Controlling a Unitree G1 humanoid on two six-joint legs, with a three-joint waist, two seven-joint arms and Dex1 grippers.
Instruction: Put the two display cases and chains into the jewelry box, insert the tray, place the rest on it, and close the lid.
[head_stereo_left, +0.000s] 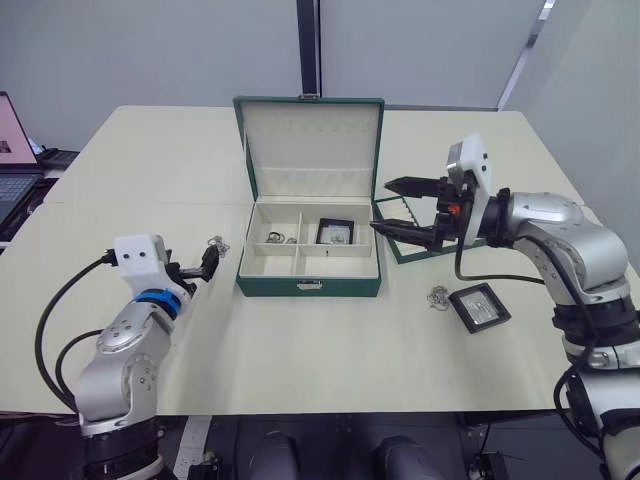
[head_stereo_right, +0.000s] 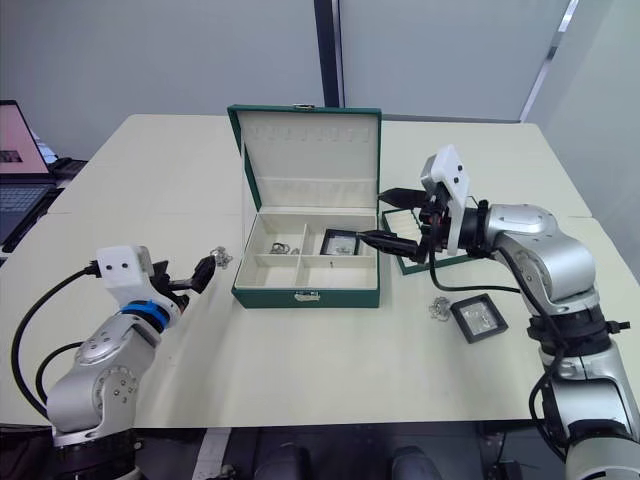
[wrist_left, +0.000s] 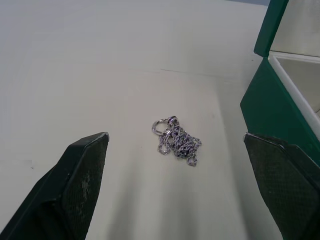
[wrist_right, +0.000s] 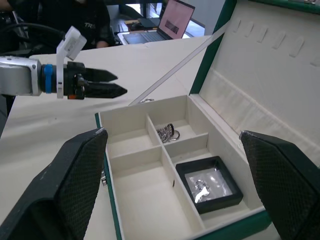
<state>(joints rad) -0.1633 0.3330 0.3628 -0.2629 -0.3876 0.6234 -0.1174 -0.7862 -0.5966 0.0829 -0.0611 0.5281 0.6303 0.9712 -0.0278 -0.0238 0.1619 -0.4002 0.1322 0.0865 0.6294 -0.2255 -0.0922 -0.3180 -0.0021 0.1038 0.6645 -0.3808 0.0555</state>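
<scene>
Right gripper (head_stereo_left: 400, 207) hovers w/ fingers spread wide, empty, just beside the right edge of the jewelry box (head_stereo_left: 309, 285), above the tray (head_stereo_left: 403, 246) lying on the table (head_stereo_left: 330, 350). Lid (head_stereo_left: 310, 145) stands upright. 1 display case (wrist_right: 209, 183) sits in the box's back-right compartment; a chain (wrist_right: 167, 133) lies in the back-left one. 2nd display case (head_stereo_left: 479, 306) rests on the table near the right arm, w/ a 2nd chain (head_stereo_left: 437, 297) just beside it. Left gripper (head_stereo_left: 209, 264) also spread apart, empty, pointing at a 3rd chain (wrist_left: 176, 141) on the table left of the box. Laptop (head_stereo_left: 14, 150) at far left.
</scene>
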